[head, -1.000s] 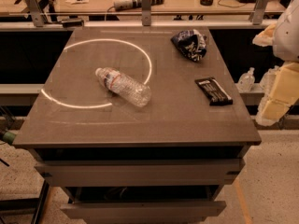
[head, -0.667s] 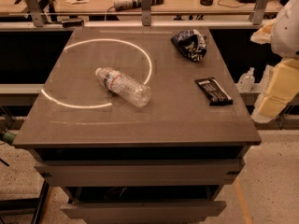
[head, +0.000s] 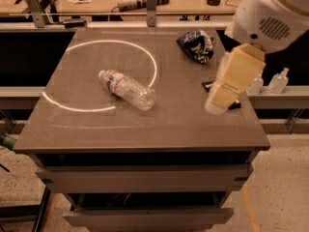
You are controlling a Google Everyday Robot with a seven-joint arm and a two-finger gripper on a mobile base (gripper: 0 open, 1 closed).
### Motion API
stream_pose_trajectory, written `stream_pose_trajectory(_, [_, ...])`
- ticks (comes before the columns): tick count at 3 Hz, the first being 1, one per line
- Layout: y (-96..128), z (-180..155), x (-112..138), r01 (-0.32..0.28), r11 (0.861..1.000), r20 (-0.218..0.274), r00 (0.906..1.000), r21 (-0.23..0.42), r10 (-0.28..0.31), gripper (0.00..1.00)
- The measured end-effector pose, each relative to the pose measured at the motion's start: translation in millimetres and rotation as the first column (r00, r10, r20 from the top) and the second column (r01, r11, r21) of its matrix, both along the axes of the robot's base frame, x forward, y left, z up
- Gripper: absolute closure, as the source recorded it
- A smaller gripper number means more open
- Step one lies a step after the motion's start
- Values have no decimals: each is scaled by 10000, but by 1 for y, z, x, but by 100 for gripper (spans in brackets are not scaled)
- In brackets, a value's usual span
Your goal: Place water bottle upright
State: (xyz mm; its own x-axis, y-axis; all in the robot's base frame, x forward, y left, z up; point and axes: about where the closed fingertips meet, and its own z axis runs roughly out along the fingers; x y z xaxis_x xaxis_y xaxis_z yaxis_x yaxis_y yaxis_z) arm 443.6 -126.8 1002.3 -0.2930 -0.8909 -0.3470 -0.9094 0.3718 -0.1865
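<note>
The water bottle point(head: 128, 88) lies on its side on the dark table point(head: 145, 124), left of centre. Its white cap points to the back left and its ribbed base to the front right. It crosses the right part of a white ring of light point(head: 96, 47) on the tabletop. My gripper point(head: 215, 105) is at the end of the cream arm segment point(head: 234, 76) that reaches in from the upper right. It hangs over the right side of the table, well to the right of the bottle and not touching it.
A dark blue crumpled bag point(head: 197, 45) lies at the back right. A black bar point(head: 209, 85) is mostly hidden behind the arm. Two small pump bottles point(head: 278, 80) stand on a ledge beyond the right edge. A cluttered bench point(head: 145, 1) runs behind.
The arm has swung left from beyond the table's right edge to over its right side, now covering most of the black bar. The bottle has not moved.
</note>
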Motion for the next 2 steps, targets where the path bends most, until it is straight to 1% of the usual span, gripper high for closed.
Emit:
stream_pose_trajectory(1, [48,10,21,513,9987,51,9987,51,-513,0])
stream_pose_trajectory(2, [85,23,50,1274,9918,419,9910,-71,-1270,0])
